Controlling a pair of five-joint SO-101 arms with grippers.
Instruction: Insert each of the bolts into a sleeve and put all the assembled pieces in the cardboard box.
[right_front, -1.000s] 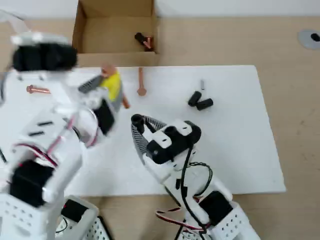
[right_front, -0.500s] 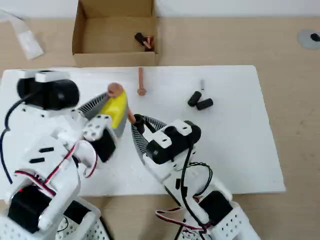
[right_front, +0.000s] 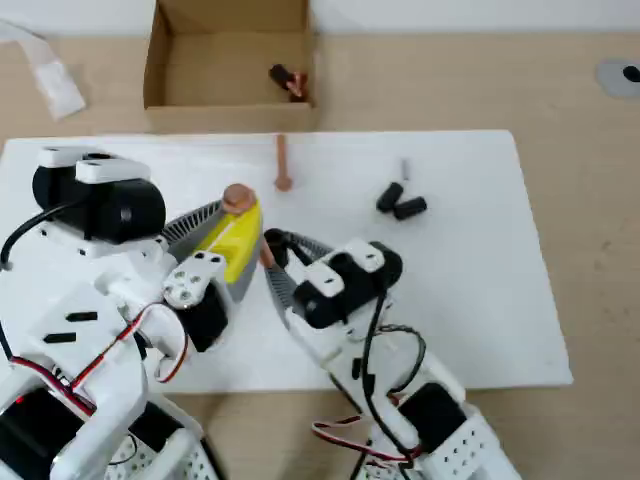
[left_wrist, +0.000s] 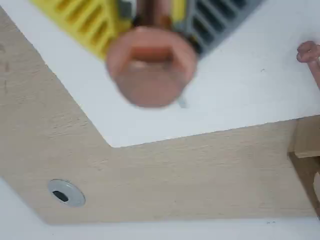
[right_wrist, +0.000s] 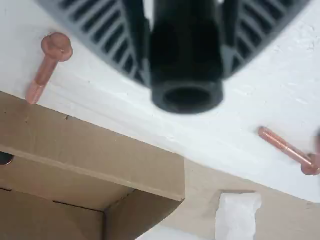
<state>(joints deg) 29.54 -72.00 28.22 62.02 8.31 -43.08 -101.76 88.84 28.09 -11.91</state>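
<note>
Lying loose on the mat (right_front: 480, 300): two bolts (right_wrist: 45, 72) (right_wrist: 286, 148), two sleeves (right_front: 390, 196) (right_front: 410, 208).

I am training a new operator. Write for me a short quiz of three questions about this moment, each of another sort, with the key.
1. True or false: the cardboard box is empty.
2. What does the right gripper hold? A a copper bolt; B a black sleeve; C nothing.
3. Fill in: the left gripper is shut on a copper ____.
Key: 1 false, an assembled piece lies inside; 2 B; 3 bolt.
</note>
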